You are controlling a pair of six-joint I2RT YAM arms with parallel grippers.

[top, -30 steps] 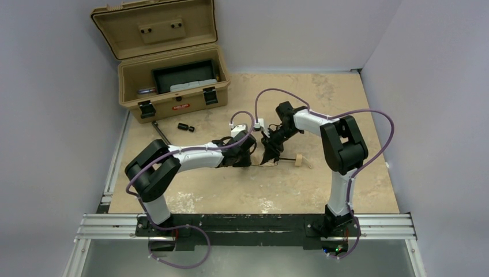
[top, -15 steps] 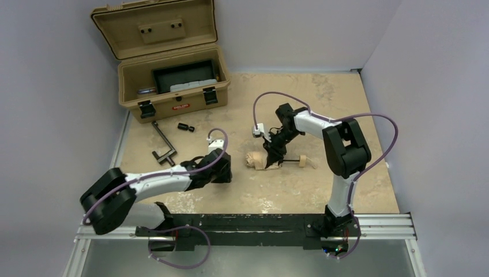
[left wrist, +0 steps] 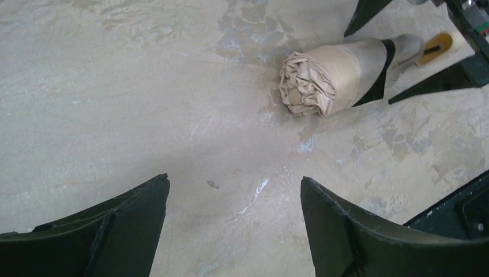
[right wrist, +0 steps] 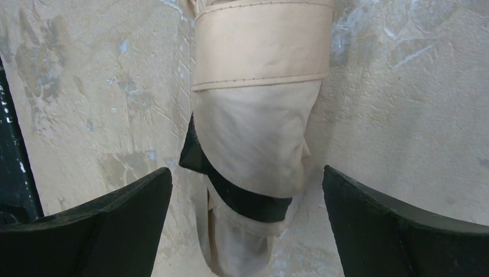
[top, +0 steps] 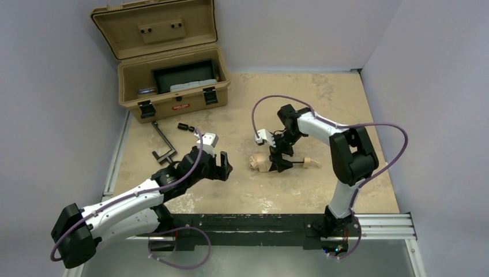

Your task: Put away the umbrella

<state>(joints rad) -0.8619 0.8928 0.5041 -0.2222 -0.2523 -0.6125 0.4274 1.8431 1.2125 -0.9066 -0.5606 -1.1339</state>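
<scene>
The umbrella (top: pixel 260 161) lies on the table as a small rolled beige bundle, its dark strap around it and its pale handle (top: pixel 312 163) pointing right. My right gripper (top: pixel 278 160) stands open over it, one finger on each side of the bundle (right wrist: pixel 259 133), with a gap on both sides. In the right wrist view the right gripper (right wrist: pixel 247 169) holds nothing. My left gripper (top: pixel 224 165) is open and empty, a short way left of the bundle's rolled end (left wrist: pixel 337 75). Only bare table shows between the left gripper (left wrist: pixel 233 179) fingers.
A tan hard case (top: pixel 173 81) stands open at the back left with a black tray inside. A metal crank tool (top: pixel 163 144) and a small black cylinder (top: pixel 185 127) lie in front of it. Grey walls close the left, back and right.
My left arm has pulled back left and toward the near edge, its jaws opening. My right jaws have opened off the umbrella, which now lies free on the table.
</scene>
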